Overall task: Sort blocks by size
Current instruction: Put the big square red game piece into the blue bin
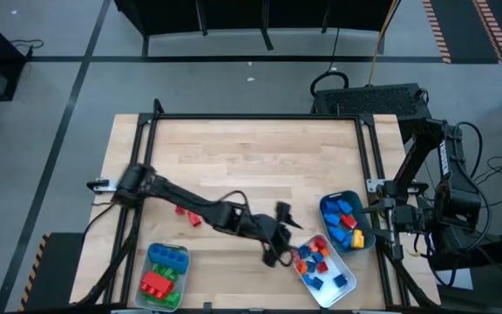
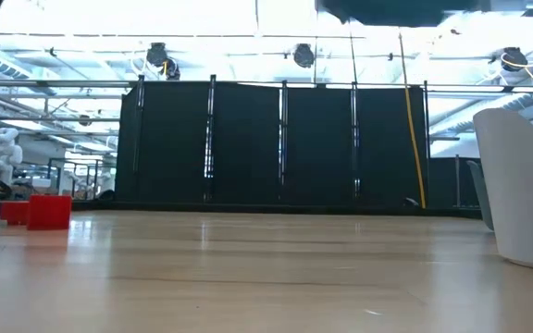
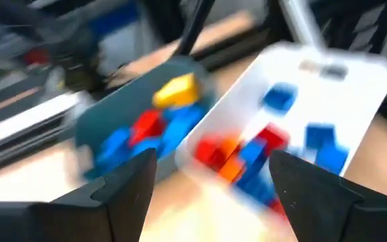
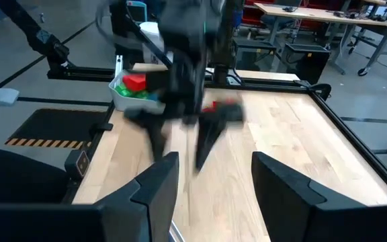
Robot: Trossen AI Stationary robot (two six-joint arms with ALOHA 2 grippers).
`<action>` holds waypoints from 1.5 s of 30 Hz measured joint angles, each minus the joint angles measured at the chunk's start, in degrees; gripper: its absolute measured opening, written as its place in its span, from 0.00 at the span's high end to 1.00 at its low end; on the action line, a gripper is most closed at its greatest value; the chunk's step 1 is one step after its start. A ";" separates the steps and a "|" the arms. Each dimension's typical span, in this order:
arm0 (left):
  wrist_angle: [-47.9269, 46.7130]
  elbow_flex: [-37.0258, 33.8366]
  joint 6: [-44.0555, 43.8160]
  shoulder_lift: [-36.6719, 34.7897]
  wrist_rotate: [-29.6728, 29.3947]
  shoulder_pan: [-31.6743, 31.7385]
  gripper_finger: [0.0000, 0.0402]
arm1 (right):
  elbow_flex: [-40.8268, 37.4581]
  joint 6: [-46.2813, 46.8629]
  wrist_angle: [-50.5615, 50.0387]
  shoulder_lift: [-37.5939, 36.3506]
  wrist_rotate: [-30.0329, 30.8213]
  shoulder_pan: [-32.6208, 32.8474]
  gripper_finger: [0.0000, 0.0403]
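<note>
We see the blocks (image 1: 317, 260) split among three trays along the table's near edge: small red, blue and orange ones in the white tray (image 1: 345, 292), blue, red and yellow ones in the teal tray (image 1: 324, 202) just behind it, and large green, red and blue bricks in the pale tray (image 1: 152, 251) at near left. Two red blocks (image 1: 187, 215) lie loose on the wooden table (image 1: 251, 157), partly under the left arm. The left gripper (image 1: 282, 235) hangs at the white tray's left rim, fingers spread and empty; its own view is blurred, so we cannot read each block. The right gripper (image 4: 210, 185) waits over the table's right side, fingers parted, holding nothing.
</note>
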 joint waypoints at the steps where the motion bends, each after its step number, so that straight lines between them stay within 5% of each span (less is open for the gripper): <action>1: -5.31 0.09 1.60 -2.25 -2.64 -0.40 0.29 | 0.00 0.00 0.00 0.00 0.00 0.00 0.58; 10: -44.04 -11.85 -5.28 -18.70 -14.23 -1.07 0.33 | 0.00 -1.08 -0.22 0.00 0.00 0.00 0.58; 18: -47.87 -37.29 -37.27 -35.19 -15.05 -1.29 0.33 | 0.00 -2.51 -0.31 0.02 0.26 0.00 0.58; 23: -47.65 -44.68 -51.14 -40.66 -13.23 -4.47 0.33 | -0.02 -2.51 -0.31 0.02 0.26 0.00 0.58; 32: -47.87 -45.04 -31.55 -41.04 -11.24 -12.00 0.33 | -0.02 -1.97 -0.26 0.00 0.28 0.00 0.58; 45: -50.43 -45.04 -22.32 -41.02 -10.59 -12.50 0.33 | 0.00 -1.00 -0.18 0.02 0.45 0.00 0.58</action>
